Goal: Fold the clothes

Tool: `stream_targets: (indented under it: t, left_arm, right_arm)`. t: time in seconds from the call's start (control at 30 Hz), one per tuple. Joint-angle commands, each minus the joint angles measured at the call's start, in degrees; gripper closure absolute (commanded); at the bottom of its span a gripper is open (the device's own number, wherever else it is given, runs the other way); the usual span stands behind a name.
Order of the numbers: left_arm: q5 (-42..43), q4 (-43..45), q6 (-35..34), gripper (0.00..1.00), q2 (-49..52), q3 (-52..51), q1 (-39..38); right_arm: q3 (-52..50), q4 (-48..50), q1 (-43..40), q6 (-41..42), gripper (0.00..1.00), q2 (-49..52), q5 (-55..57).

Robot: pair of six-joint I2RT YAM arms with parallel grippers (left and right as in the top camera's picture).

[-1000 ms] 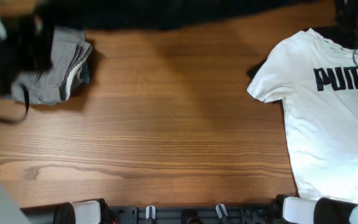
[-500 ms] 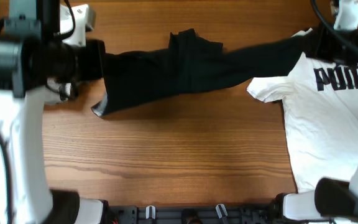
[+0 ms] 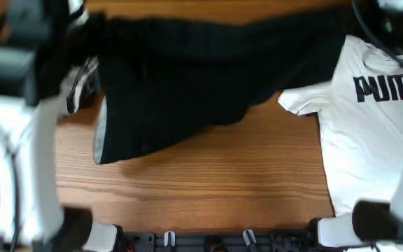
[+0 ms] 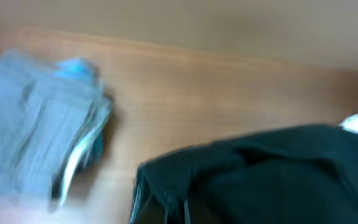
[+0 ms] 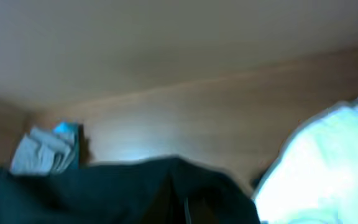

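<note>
Black shorts [image 3: 187,77], grey shorts [image 4: 36,149] left, T-shirt [image 3: 369,140] right

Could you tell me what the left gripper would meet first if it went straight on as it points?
Past the held black shorts, probably the wooden table, though depth is unclear; the grey shorts lie aside.

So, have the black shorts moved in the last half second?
Yes. The black shorts have spread out, their left end coming nearer the front table edge, past the sleeve level of the unmoved white T-shirt.
</note>
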Motion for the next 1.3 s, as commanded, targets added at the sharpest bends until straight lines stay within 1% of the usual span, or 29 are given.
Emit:
stream_targets:
  t: [0.0, 0.07, 0.1, 0.17, 0.2, 0.27, 0.3, 0.4, 0.5, 0.57, 0.63, 0.7, 0.73, 0.9, 0.93, 0.97, 1.0, 1.03, 1.07, 1.1, 1.13, 1.17, 1.2, 1.23, 1.27]
  left_arm:
    - [1.0, 16.6, 7.3, 0.96, 4.9, 2.6, 0.6]
    - [2.5, 24.3, 7.3, 0.96, 5.2, 3.9, 0.6]
    - [2.9, 27.8, 7.3, 0.96, 5.1, 5.4, 0.6]
    - [3.2, 29.3, 7.3, 0.96, 5.0, 9.2, 0.6]
    - [3.3, 28.1, 7.3, 0.96, 5.0, 11.4, 0.6]
    - [3.3, 21.1, 7.2, 0.95, 5.0, 13.4, 0.0]
    - [3.3, 14.8, 6.7, 0.91, 5.0, 13.4, -0.4]
    - [3.3, 2.8, 5.1, 0.89, 6.7, 13.3, -1.0]
    - [3.3, -7.3, 2.8, 0.86, 10.3, 13.3, -1.0]
    - [3.3, -12.5, 1.2, 0.89, 12.9, 13.2, -1.0]
    - [3.3, -16.9, 0.7, 0.96, 15.1, 13.3, -1.0]
    - [3.3, -21.2, 0.4, 0.96, 16.5, 13.2, -1.0]
    - [3.3, -22.8, -0.4, 0.96, 16.7, 13.2, -1.0]
    - [6.9, -22.8, -0.5, 0.96, 15.6, 12.7, -1.9]
    - [7.6, -22.8, -0.5, 0.93, 15.6, 12.5, -2.5]
    - [7.6, -22.8, -0.5, 0.87, 15.7, 11.7, -3.3]
    - [7.6, -22.8, -0.5, 0.83, 15.8, 10.4, -4.2]
    - [7.6, -22.4, -0.5, 0.78, 15.8, 8.7, -4.9]
    - [7.6, -21.8, -0.5, 0.76, 15.9, 6.9, -5.4]
    - [7.6, -20.3, -0.6, 0.74, 15.9, 4.0, -6.1]
    - [7.9, -18.7, -0.6, 0.72, 15.9, 1.4, -6.7]
    - [8.5, -17.2, -0.6, 0.71, 15.9, -0.7, -7.1]
    - [11.0, -12.9, -0.5, 0.71, 15.9, -6.2, -8.2]
    - [12.2, -10.6, -0.5, 0.70, 15.9, -8.9, -8.9]
    - [13.4, -7.6, -0.5, 0.66, 15.9, -12.8, -9.8]
  right_arm:
    - [0.4, 21.1, 0.3, 3.9, 0.96, 2.9, -10.8]
    - [1.3, 29.1, -0.2, 4.9, 0.96, 2.7, -10.8]
    - [3.1, 31.3, -0.9, 4.7, 0.96, 2.5, -10.1]
    - [6.3, 31.8, -2.4, 4.7, 0.96, 2.1, -8.7]
    - [7.2, 31.1, -3.2, 4.6, 0.96, 2.0, -7.9]
    - [7.5, 26.6, -4.9, 3.3, 0.96, 1.6, -7.1]
    - [7.5, 21.6, -5.5, 1.4, 0.96, 1.7, -7.0]
    - [7.5, 10.0, -5.5, -2.9, 0.96, 2.8, -4.1]
    - [6.6, -0.9, -4.8, -8.6, 0.96, 5.0, -4.0]
    - [5.7, -6.4, -4.3, -10.7, 0.96, 6.7, -3.7]
    - [5.0, -11.2, -3.6, -10.8, 0.96, 7.8, -2.0]
    - [4.7, -16.0, -2.9, -10.8, 0.96, 8.4, 0.6]
    - [4.7, -17.6, -2.6, -10.7, 0.96, 8.4, 2.1]
    - [4.7, -22.5, -2.5, -10.5, 0.96, 8.2, 3.5]
    - [4.7, -23.3, -2.5, -10.5, 0.96, 8.2, 3.5]
    - [4.7, -23.7, -2.5, -10.5, 0.96, 8.2, 3.6]
    - [4.7, -23.7, -2.5, -10.3, 0.95, 8.2, 4.4]
    - [4.7, -23.5, -2.5, -9.8, 0.87, 8.2, 6.1]
    - [4.7, -23.1, -2.5, -8.1, 0.66, 8.3, 9.0]
    - [4.7, -22.8, -2.5, -5.7, 0.42, 8.3, 13.5]
    - [4.7, -22.6, -2.5, -4.0, 0.33, 8.4, 18.0]
    - [4.7, -22.3, -2.5, -2.5, 0.30, 8.4, 21.5]
    - [4.7, -21.7, -2.6, 0.8, 0.28, 8.4, 27.3]
    - [4.7, -21.2, -2.6, 1.4, 0.27, 8.4, 27.6]
    - [4.7, -20.8, -2.6, 1.5, 0.27, 8.4, 27.1]
